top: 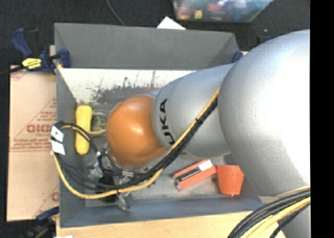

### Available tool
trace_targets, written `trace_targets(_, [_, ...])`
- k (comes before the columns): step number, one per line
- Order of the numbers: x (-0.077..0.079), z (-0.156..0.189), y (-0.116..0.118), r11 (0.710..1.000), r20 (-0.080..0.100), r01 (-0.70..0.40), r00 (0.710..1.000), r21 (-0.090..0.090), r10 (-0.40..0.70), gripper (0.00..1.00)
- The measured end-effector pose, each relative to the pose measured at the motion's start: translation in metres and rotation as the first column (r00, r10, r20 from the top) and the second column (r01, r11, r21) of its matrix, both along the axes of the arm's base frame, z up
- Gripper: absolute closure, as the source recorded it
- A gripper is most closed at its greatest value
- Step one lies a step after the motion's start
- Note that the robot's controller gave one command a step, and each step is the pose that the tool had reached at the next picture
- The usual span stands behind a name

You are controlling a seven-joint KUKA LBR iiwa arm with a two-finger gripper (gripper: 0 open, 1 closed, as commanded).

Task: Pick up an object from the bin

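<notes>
Three loose things in the grey bin [146,49]. The gripper [112,178] sits low in the near-left corner under its orange cover [133,130]; can't tell if it's spread or clamped. The closest thing is a yellow cob-shaped piece [82,130] by the left wall, long axis running near-to-far. A red bar [194,174] and an orange cup [229,179] lie well to the right.

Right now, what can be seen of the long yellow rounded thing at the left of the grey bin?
The long yellow rounded thing looks like smooth plastic, a cob-like shape with blunt ends. It lies flat on the floor of the grey metal bin, close to the left wall and lengthwise along it. A thin black robot cable crosses its middle.
</notes>
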State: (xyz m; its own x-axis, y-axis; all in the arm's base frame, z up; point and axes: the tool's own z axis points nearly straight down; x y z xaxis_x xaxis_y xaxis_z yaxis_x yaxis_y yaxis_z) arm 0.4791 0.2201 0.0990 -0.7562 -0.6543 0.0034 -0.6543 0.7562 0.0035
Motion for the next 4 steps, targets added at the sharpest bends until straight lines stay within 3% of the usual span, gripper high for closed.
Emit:
trace_targets(1, [0.009,-0.028,0.003,0.997,0.023,-0.072,0.997,0.004,0.072,0.0])
trace_targets(2, [0.013,-0.027,0.009,0.869,0.015,-0.495,0.869,0.002,0.495,1.0])
trace_targets(3, [0.012,-0.027,0.009,0.869,0.015,-0.494,0.869,0.003,0.494,1.0])
trace_targets(4, [0.011,-0.005,0.008,0.87,0.009,-0.493,0.87,0.003,0.493,1.0])
